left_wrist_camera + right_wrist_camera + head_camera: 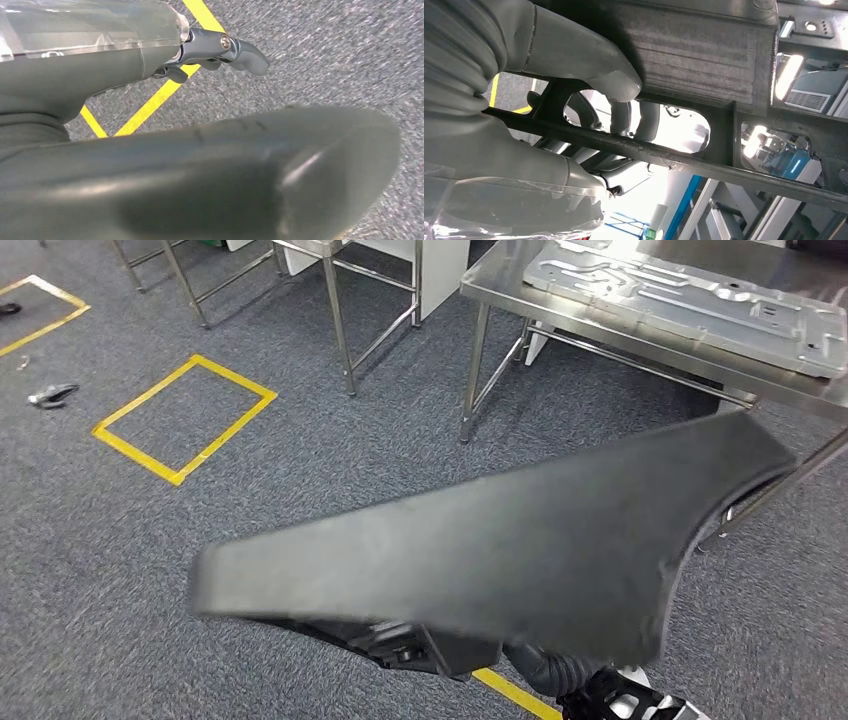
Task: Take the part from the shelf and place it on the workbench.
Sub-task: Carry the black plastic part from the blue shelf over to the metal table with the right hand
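The part (520, 550), a large dark grey moulded panel with a broad smooth upper face, is off the ground and carried low in front of the robot, above grey carpet (120, 570). In the head view it spans from near left to the right, its wider end rising toward the workbench (500, 285) at far right. It does not touch the bench.

Right hand (589, 95): grasping the part from its underside. The thumb presses against the ribbed inner wall, and the darker fingers (644, 122) pass through an oblong opening in the part's frame.

Left hand (215, 50): it is open and empty over the carpet, with carpet visible between the fingers and the thumb. No grasp is visible.

On the workbench lies a flat stamped metal plate (690, 300). Yellow tape forms a square (185, 418) on the carpet at far left, and a further yellow strip (515, 695) runs under the part's near edge. A second steel frame table (340, 300) stands at the far centre.
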{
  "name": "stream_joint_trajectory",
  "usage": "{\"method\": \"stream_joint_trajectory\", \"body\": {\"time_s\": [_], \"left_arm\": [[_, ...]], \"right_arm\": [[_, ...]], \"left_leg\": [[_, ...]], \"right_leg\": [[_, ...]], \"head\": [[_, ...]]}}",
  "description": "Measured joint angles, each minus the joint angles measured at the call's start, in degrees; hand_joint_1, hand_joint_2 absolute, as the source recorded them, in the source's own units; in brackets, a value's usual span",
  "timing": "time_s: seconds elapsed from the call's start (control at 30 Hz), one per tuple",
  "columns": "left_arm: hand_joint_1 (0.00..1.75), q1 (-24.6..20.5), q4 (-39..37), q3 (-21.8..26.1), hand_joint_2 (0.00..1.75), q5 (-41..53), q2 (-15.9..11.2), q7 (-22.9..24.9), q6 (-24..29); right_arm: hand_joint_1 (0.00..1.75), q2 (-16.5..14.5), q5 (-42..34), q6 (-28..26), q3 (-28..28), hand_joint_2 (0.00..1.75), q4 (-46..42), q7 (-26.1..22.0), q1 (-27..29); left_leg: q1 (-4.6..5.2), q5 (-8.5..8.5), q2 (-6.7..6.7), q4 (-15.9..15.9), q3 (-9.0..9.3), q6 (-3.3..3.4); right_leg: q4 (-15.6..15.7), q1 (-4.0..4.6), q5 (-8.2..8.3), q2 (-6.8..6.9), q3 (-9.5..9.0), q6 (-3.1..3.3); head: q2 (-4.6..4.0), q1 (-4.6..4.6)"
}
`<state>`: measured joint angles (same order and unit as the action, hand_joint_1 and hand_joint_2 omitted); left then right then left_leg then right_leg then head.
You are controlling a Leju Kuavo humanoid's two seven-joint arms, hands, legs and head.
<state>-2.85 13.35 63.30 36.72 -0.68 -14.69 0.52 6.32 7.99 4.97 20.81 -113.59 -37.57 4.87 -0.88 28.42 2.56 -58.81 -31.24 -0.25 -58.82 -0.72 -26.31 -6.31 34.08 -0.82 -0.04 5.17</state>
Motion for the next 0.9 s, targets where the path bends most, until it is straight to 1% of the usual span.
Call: {"method": "stream_joint_trajectory", "body": {"time_s": [0.07,0.1,0.13,0.2,0.23,0.27,0.3,0.33,0.37,0.4,0.43,0.47,0.5,0.53,0.57,0.6,0.63,0.67,0.7,0.73,0.77,0.8,0.83,0.87,0.9], "left_arm": [[0.00,-0.1,0.0,0.0,0.00,0.0,0.0,0.0,0.0],[0.00,-0.2,0.0,0.0,0.00,0.0,0.1,0.0,-0.1],[0.00,-0.2,0.0,0.1,0.00,0.1,0.1,0.0,-0.1],[0.00,-0.3,0.0,0.3,0.00,0.1,0.2,0.0,-0.2],[0.00,-0.3,0.0,0.4,0.00,0.2,0.2,0.0,-0.2],[0.00,-0.4,0.0,0.4,0.00,0.2,0.2,0.0,-0.2],[0.00,-0.4,0.0,0.5,0.00,0.3,0.3,0.0,-0.2],[0.00,-0.5,0.0,0.5,0.00,0.4,0.3,0.0,-0.2],[0.00,-0.6,0.0,0.5,0.00,0.4,0.4,0.1,-0.2],[0.00,-0.6,0.0,0.5,0.00,0.5,0.4,0.1,-0.2],[0.00,-0.6,0.0,0.5,0.00,0.5,0.5,0.1,-0.1],[0.00,-0.7,0.0,0.5,0.00,0.5,0.5,0.0,-0.1],[0.00,-0.7,0.0,0.5,0.00,0.5,0.5,0.0,-0.1],[0.00,-0.8,0.0,0.5,0.00,0.6,0.6,-0.1,-0.1],[0.00,-0.9,0.0,0.5,0.00,0.7,0.6,-0.2,-0.1],[0.00,-1.0,0.0,0.5,0.00,0.8,0.6,-0.2,-0.2],[0.00,-0.9,0.0,0.5,0.00,1.0,0.6,-0.3,-0.3],[0.00,-0.9,0.0,0.5,0.00,1.1,0.6,-0.3,-0.3],[0.00,-0.8,0.0,0.5,0.00,1.2,0.6,-0.3,-0.4],[0.00,-0.7,0.0,0.5,0.00,1.3,0.6,-0.3,-0.4],[0.00,-0.6,0.0,0.5,0.00,1.4,0.6,-0.3,-0.5],[0.00,-0.6,0.0,0.5,0.00,1.4,0.6,-0.3,-0.6],[0.00,-0.7,0.0,0.5,0.00,1.5,0.6,-0.3,-0.6],[0.00,-0.7,0.0,0.5,0.00,1.6,0.6,-0.4,-0.6],[0.00,-0.7,0.0,0.5,0.00,1.6,0.6,-0.4,-0.7]], "right_arm": [[1.73,0.0,-0.1,0.1,0.0,1.75,0.0,0.0,0.0],[1.73,0.0,-0.3,0.3,0.0,1.75,0.0,0.0,-0.2],[1.73,0.0,-0.5,0.5,0.0,1.75,0.0,0.0,-0.6],[1.73,0.0,-1.0,0.9,0.0,1.75,0.0,0.0,-1.4],[1.73,0.0,-1.2,1.1,0.0,1.75,0.1,0.1,-1.6],[1.73,0.0,-1.3,1.2,0.0,1.75,0.1,0.1,-1.7],[1.73,0.0,-1.4,1.4,0.0,1.75,0.1,0.1,-1.8],[1.73,-0.1,-1.4,1.6,0.0,1.75,0.1,0.2,-2.1],[1.73,-0.1,-1.5,1.7,0.0,1.75,0.1,0.2,-2.4],[1.73,-0.2,-1.5,1.7,0.1,1.75,0.1,0.2,-2.7],[1.73,-0.2,-1.6,1.8,0.1,1.75,0.1,0.2,-2.9],[1.73,-0.3,-1.6,1.9,0.1,1.75,0.1,0.2,-3.0],[1.73,-0.3,-1.7,2.1,0.1,1.75,0.2,0.1,-3.0],[1.73,-0.3,-1.9,2.3,0.1,1.75,0.2,0.1,-3.0],[1.73,-0.3,-2.1,2.5,0.1,1.75,0.3,-0.1,-3.2],[1.73,-0.3,-2.3,2.8,0.1,1.75,0.4,-0.3,-3.4],[1.73,-0.4,-2.5,3.0,0.1,1.75,0.5,-0.5,-3.6],[1.73,-0.4,-2.7,3.3,0.1,1.75,0.5,-0.7,-3.8],[1.73,-0.4,-2.8,3.4,0.1,1.75,0.6,-0.8,-3.8],[1.73,-0.5,-2.9,3.5,0.1,1.75,0.7,-0.8,-3.8],[1.73,-0.5,-2.9,3.5,0.1,1.75,0.7,-0.8,-3.9],[1.73,-0.5,-3.0,3.5,0.2,1.75,0.8,-0.8,-3.9],[1.73,-0.6,-3.0,3.5,0.2,1.75,0.8,-0.7,-3.9],[1.73,-0.7,-3.1,3.5,0.2,1.75,0.8,-0.7,-4.0],[1.73,-0.7,-3.2,3.5,0.2,1.75,0.8,-0.7,-4.1]], "left_leg": [[0.04,-0.08,-0.16,0.0,0.00,0.14],[-0.06,-0.24,-0.51,0.3,0.04,0.44],[-0.09,-0.41,-1.27,0.5,0.04,0.81],[-0.08,-0.67,-3.28,0.9,0.00,1.52],[0.04,-0.64,-4.16,0.9,-0.05,1.59],[0.10,-0.58,-4.78,0.9,-0.01,1.59],[0.17,-0.51,-5.33,0.9,0.09,1.55],[0.25,-0.43,-5.83,0.9,0.23,1.47],[0.42,-0.30,-6.33,0.9,0.37,1.30],[0.54,-0.18,-6.79,0.8,0.47,1.08],[0.62,-0.08,-7.29,0.8,0.55,0.82],[0.68,0.00,-7.82,0.9,0.66,0.53],[0.72,0.05,-8.36,1.0,0.85,0.24],[0.69,0.28,-8.29,0.9,0.99,-0.07],[0.65,0.96,-7.43,0.1,0.77,-0.33],[0.58,2.21,-6.16,-1.7,-0.01,-0.56],[0.42,3.98,-4.63,-4.9,-1.47,-0.73],[0.35,5.90,-3.59,-8.9,-3.40,-0.87],[0.29,7.28,-3.19,-12.6,-5.23,-1.02],[0.24,7.66,-3.05,-14.9,-6.45,-1.15],[0.18,6.80,-3.02,-15.0,-6.67,-1.25],[0.08,4.87,-2.88,-12.7,-5.79,-1.31],[-0.10,2.49,-2.30,-8.8,-4.18,-1.36],[-0.29,0.86,-1.05,-5.0,-2.55,-1.35],[-0.45,-0.13,0.12,-2.1,-1.31,-1.22]], "right_leg": [[0.1,-0.04,0.06,-0.12,0.03,-0.13],[-0.7,0.02,-0.50,0.88,0.33,-0.29],[-4.0,0.01,-2.35,2.32,1.85,-0.57],[-12.4,-0.02,-6.39,5.33,5.77,-1.13],[-15.5,-0.09,-7.36,5.87,7.19,-1.24],[-14.8,-0.07,-6.43,6.04,6.79,-1.17],[-12.0,0.00,-4.68,6.43,5.26,-0.95],[-7.9,0.17,-2.79,7.34,3.07,-0.57],[-4.1,0.53,-1.50,8.62,1.06,-0.10],[-1.4,0.88,-0.77,9.58,-0.30,0.34],[0.0,1.20,-0.62,10.15,-0.91,0.66],[0.3,1.42,-0.73,10.00,-0.87,0.88],[0.5,1.35,-0.57,9.28,-0.84,1.10],[0.8,1.16,-0.36,8.71,-0.95,1.30],[1.1,0.92,-0.12,8.14,-1.08,1.61],[1.5,0.66,0.11,7.60,-1.21,1.87],[1.6,0.51,0.25,7.05,-1.24,2.04],[1.6,0.47,0.29,6.42,-1.18,2.17],[1.6,0.47,0.29,5.76,-1.13,2.20],[1.5,0.47,0.28,5.06,-1.12,2.21],[1.4,0.44,0.25,4.36,-1.15,2.17],[1.2,0.40,0.18,3.66,-1.20,2.07],[1.0,0.34,0.07,2.98,-1.21,1.89],[0.7,0.37,-0.10,2.37,-1.10,1.63],[0.3,0.38,-0.21,1.76,-0.83,1.33]], "head": [[0.00,-0.01],[0.00,-0.08],[0.00,-0.17],[0.00,-0.36],[0.00,-0.38],[0.00,-0.38],[-0.01,-0.38],[-0.01,-0.39],[-0.01,-0.37],[-0.01,-0.37],[0.00,-0.37],[0.00,-0.37],[0.00,-0.37],[0.00,-0.37],[0.00,-0.34],[0.00,-0.33],[0.00,-0.32],[0.00,-0.30],[-0.01,-0.30],[-0.01,-0.30],[-0.01,-0.30],[-0.01,-0.29],[-0.01,-0.29],[-0.01,-0.29],[-0.01,-0.32]]}}
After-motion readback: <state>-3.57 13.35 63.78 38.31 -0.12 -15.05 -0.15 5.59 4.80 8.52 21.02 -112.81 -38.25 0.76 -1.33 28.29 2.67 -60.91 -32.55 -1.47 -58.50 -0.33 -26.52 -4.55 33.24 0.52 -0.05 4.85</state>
